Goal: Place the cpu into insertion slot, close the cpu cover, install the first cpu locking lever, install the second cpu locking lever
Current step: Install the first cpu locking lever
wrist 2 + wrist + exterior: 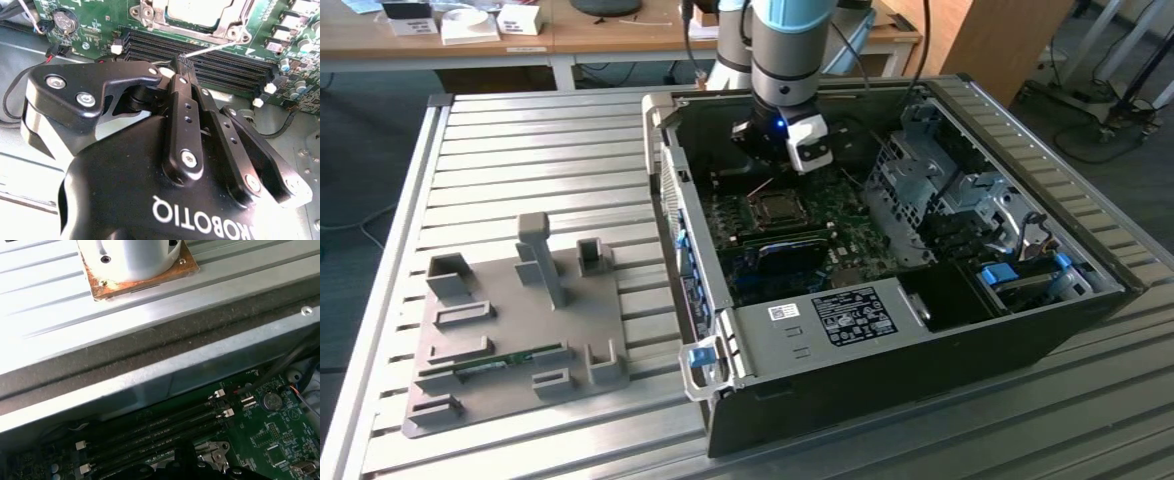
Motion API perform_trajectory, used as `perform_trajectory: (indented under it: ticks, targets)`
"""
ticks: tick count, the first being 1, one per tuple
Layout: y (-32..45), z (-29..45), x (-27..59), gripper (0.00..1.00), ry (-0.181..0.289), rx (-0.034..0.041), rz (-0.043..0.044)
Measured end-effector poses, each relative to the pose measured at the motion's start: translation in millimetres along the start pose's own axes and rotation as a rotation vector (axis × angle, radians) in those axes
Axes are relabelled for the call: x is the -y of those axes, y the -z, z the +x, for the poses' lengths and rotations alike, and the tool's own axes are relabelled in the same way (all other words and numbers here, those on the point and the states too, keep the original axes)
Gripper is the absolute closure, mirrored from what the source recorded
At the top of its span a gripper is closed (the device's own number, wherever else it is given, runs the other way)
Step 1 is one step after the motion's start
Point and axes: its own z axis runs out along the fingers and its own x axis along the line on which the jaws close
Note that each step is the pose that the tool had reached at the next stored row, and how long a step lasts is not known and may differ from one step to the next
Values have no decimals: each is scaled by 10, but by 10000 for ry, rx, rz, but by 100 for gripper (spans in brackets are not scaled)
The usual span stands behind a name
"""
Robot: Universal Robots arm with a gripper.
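Note:
In the second wrist view the cpu (199, 9) lies with its dull silver top inside the insertion slot (150, 22) on the green motherboard. The cpu cover (227, 31) lies flat around it. A thin silvery locking lever (212, 48) sticks out from the socket's corner over the black memory slots. My gripper (181, 62) is shut, and its fingertips touch the free end of that lever. In the exterior view the gripper (777, 160) hangs inside the open computer case, just above the insertion slot (775, 208).
The case walls (670, 170) and the grey drive cage (934, 180) hem in the motherboard. Memory slots (165, 427) and a coin battery (271, 400) lie near the socket. A grey fixture plate (520, 320) sits on the slatted table at the exterior view's left.

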Motion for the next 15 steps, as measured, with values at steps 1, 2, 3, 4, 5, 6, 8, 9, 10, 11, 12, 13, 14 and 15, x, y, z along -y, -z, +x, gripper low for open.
perform_trajectory:
  ticks: [1, 2, 3, 4, 5, 6, 8, 9, 10, 11, 12, 13, 14, 15]
  targets:
    - [-5, 1, 0, 89, 1, 2, -4]
    - [-12, 3, 2, 89, 4, 12, -7]
    - [-21, 4, 5, 89, 8, 24, -10]
    - [-31, 6, 8, 89, 11, 37, -16]
    - [-43, 7, 12, 89, 14, 48, -21]
    - [-52, 10, 13, 89, 16, 55, -24]
    - [-63, 15, 9, 89, 18, 62, -25]
    - [-67, 18, 6, 89, 18, 62, -27]
    - [-70, 21, 3, 89, 18, 61, -30]
    - [-72, 24, 3, 89, 17, 61, -33]
    - [-74, 28, 3, 89, 17, 60, -32]
    - [-74, 34, 4, 89, 17, 59, -32]
    - [-76, 40, 6, 89, 16, 59, -34]
    - [-77, 45, 7, 89, 16, 59, -36]
